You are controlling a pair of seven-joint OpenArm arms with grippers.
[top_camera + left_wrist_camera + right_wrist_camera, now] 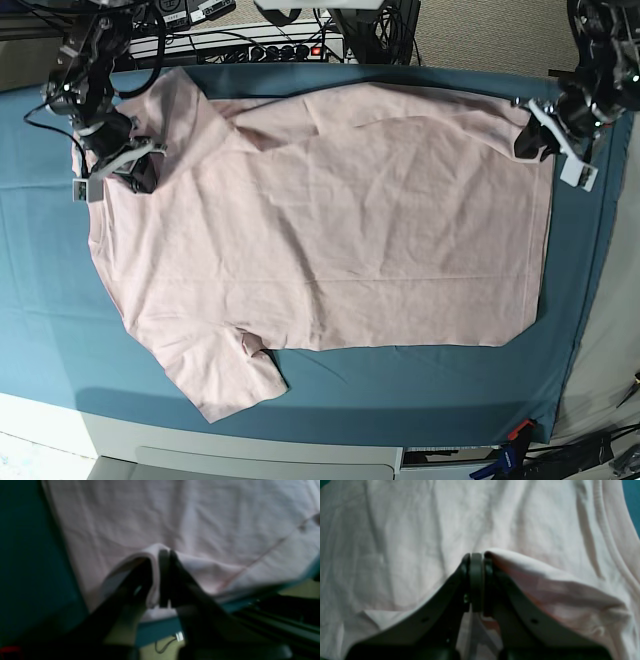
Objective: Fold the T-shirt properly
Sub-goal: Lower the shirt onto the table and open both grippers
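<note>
- Tabletop [40, 300] covered by a teal-blue cloth, filling most of the base view; the cloth's near edge shows a pale strip of table front along the bottom of the frame.
- Behind the tabletop, top centre of the base view: a power strip [250, 45] with a red light, tangled black cables, dark equipment. Beige floor at the upper right.
- Bottom right corner, base view: a red and blue clamp-like item [510, 450], off the cloth's edge; detail too small to tell.
- T-shirt [320, 230] lies with its near part flat and its far side lifted by both claws, plain pale pink side up, across the middle of the tabletop. Hem toward the right of the frame, collar end toward the left; one sleeve reaches toward the lower left, its tip near the cloth's near edge. Light wrinkles throughout.
- Left claw [163, 580] sits at the upper right of the base view, on the shirt's far hem corner. Left wrist view: dark fingers pressed together with a fold of pink fabric pinched between them, the cloth peaked up around the tips. Tabletop edge and floor visible beneath.
- Right claw [477, 580] sits at the upper left of the base view, at the shirt's shoulder. Right wrist view: fingers closed tight, a raised ridge of fabric draped over the right-hand finger; ribbed seam runs down the right of that frame.
- Both wrist views are soft and blurred.
</note>
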